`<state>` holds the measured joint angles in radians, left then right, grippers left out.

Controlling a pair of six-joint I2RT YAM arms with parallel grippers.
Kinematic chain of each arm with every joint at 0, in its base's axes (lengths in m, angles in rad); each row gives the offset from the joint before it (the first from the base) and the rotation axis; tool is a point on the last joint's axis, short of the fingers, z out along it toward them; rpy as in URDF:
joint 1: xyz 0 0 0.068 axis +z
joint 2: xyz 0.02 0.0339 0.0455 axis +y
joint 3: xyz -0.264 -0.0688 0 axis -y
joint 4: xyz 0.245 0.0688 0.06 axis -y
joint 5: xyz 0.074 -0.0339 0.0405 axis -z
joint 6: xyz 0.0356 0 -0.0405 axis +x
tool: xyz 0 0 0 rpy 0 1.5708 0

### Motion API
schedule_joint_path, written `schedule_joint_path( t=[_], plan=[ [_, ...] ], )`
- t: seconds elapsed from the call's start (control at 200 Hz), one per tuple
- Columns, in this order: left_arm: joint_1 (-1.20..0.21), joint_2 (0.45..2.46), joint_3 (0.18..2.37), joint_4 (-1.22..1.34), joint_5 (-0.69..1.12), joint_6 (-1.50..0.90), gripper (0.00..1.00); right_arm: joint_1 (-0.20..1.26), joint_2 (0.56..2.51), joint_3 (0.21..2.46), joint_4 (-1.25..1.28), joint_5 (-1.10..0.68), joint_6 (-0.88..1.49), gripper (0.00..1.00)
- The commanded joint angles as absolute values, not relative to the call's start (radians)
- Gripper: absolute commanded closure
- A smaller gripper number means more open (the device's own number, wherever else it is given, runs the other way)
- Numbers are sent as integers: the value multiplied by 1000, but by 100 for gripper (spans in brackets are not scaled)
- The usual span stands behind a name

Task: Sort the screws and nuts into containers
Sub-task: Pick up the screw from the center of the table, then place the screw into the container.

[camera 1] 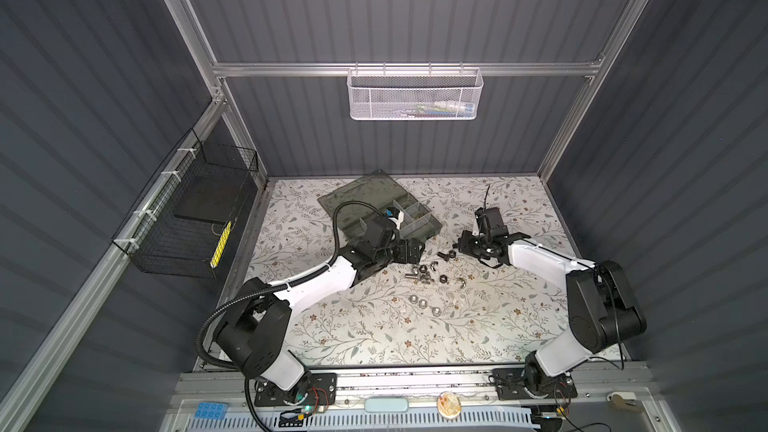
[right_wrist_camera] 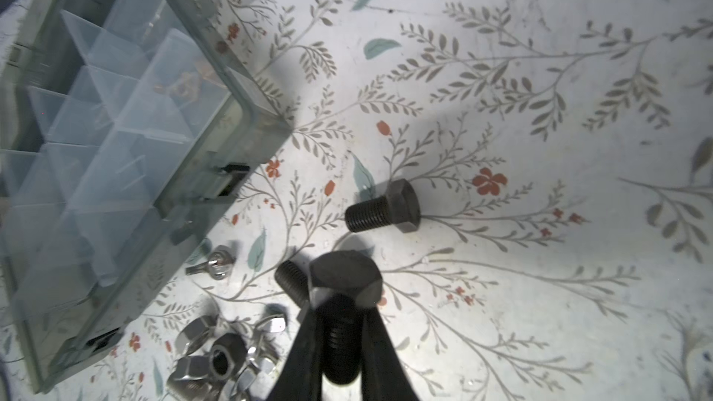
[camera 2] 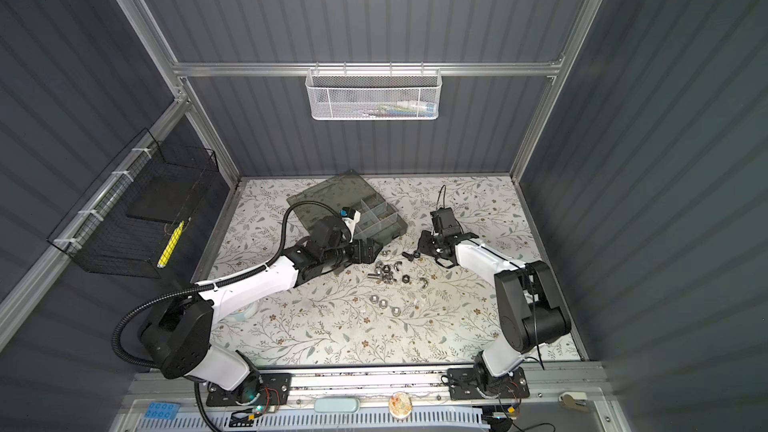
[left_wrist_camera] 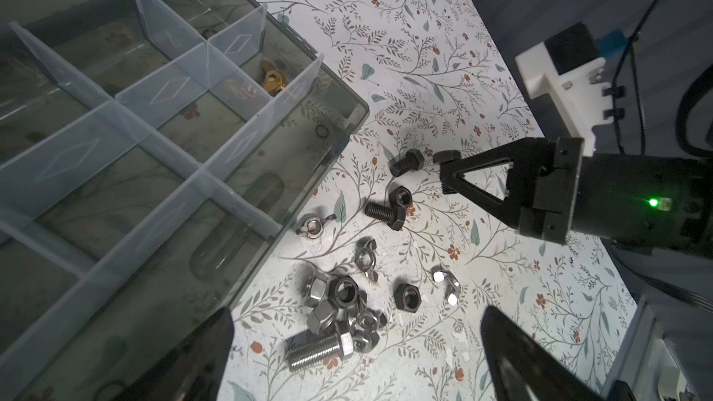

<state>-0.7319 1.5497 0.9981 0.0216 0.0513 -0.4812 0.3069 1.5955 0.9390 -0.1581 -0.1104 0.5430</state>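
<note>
right claw (right_wrist_camera: 339, 325): clamps black screw (right_wrist_camera: 343, 283) by the thread, head left free, probably for a clean drop | screw: seems just off the table (right_wrist_camera: 540, 264), near the containers (right_wrist_camera: 247, 109) | left claw (left_wrist_camera: 357, 312): wide, hangs above the nuts (left_wrist_camera: 320, 291) heap

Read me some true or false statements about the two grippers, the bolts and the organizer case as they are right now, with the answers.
1. The right gripper is shut on a black bolt. True.
2. The left gripper grips a wing nut. False: it is open and holds nothing, over the pile of nuts.
3. The organizer case has its lid closed. False: the lid lies open.
4. A brass wing nut lies in a compartment of the case. True.
5. A second black bolt lies loose on the table. True.
</note>
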Motion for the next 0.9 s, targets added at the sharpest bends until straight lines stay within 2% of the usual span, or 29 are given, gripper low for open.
schedule_joint_path(
  t=[0.0, 0.385, 0.896],
  plan=[
    [-734, 1544, 1042, -52, -4, -438, 0, 319, 1575, 988, -160, -175, 568, 88],
    [-733, 1516, 1026, -97, -57, -435, 0, 397, 1724, 1178, -114, -238, 643, 88],
    [-727, 1478, 982, -115, -72, -441, 0, 411, 1947, 1322, -64, -291, 703, 84]
  ],
)
